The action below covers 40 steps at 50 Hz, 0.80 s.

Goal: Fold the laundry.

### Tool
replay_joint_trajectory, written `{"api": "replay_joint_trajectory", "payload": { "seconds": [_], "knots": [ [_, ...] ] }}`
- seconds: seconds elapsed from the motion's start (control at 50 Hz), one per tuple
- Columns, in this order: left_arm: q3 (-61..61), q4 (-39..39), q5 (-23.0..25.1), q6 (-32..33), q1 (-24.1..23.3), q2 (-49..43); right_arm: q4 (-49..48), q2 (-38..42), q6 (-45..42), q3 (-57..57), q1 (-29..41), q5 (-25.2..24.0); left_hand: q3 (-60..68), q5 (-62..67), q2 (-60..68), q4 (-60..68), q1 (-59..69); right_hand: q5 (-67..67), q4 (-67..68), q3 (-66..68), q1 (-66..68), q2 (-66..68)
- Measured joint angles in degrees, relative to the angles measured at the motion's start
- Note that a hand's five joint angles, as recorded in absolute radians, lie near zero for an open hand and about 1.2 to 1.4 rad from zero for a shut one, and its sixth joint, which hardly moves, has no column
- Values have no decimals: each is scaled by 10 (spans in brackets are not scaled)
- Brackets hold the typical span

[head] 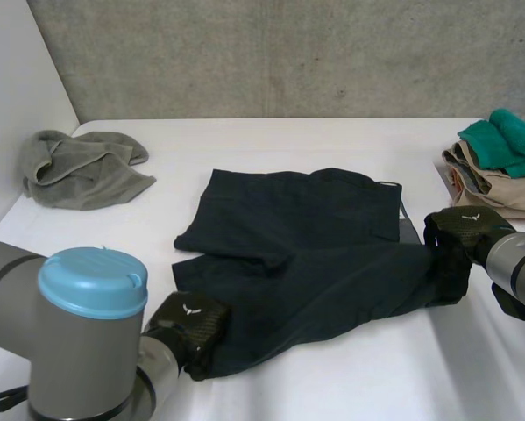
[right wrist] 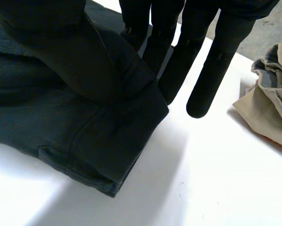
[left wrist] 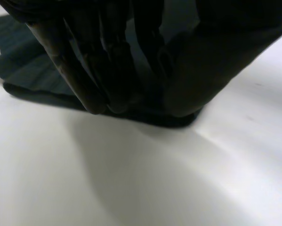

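Dark navy shorts (head: 306, 254) lie spread on the middle of the white table (head: 358, 377). My left hand (head: 189, 323) is at their near-left corner. In the left wrist view its fingers (left wrist: 84, 70) and thumb close together on the edge of the shorts (left wrist: 28, 70), pinching the cloth. My right hand (head: 459, 232) is at the right end of the shorts. There its thumb (right wrist: 51, 42) presses a thick folded hem of the shorts (right wrist: 84, 141) against the straight fingers (right wrist: 216, 61) behind it.
A crumpled grey towel (head: 82, 167) lies at the back left by the side wall. A pile of green and beige clothes (head: 503, 162) sits at the right edge, close beside my right hand; its beige cloth (right wrist: 268, 103) lies just past my fingertips.
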Motion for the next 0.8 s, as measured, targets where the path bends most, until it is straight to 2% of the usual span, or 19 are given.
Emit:
{"api": "replay_joint_trajectory", "payload": {
  "seconds": [0.08, 0.16, 0.34, 0.4, 0.48, 0.6, 0.72, 0.8],
  "knots": [
    [10, 24, -12, 1, -4, -15, 19, -10, -38, 9, -8, -13, 38, 28, 39, 38, 3, 0, 0, 0, 0, 0],
    [7, 2, -1, 6, -3, -8, 69, -31, -141, 27, -31, -39, 38, 28, 39, 38, 3, 0, 0, 0, 0, 0],
    [-37, -159, 72, 83, 24, 81, 244, -63, -471, 85, -103, -80, 38, 28, 39, 38, 3, 0, 0, 1, 0, 0],
    [-44, -192, 87, 115, 34, 102, 262, -62, -514, 90, -109, -83, 38, 28, 39, 38, 3, 0, 0, 2, 0, 0],
    [-28, -186, 89, 143, 45, 107, 245, -50, -499, 80, -98, -84, 38, 28, 39, 38, 3, 0, 0, 2, 0, 0],
    [44, -111, 64, 141, 53, 64, 176, -23, -409, 43, -64, -81, 39, 34, 39, 38, 3, 0, 0, 2, 0, 0],
    [191, -4, 29, 112, 60, -28, 45, 19, -269, -29, -21, -57, 39, 34, 40, 40, 3, 0, 0, 2, 0, 0],
    [306, 53, 6, 105, 67, -103, -37, 53, -205, -73, -2, -30, 40, 34, 40, 40, 3, 0, 1, 2, 0, 0]
  ]
}}
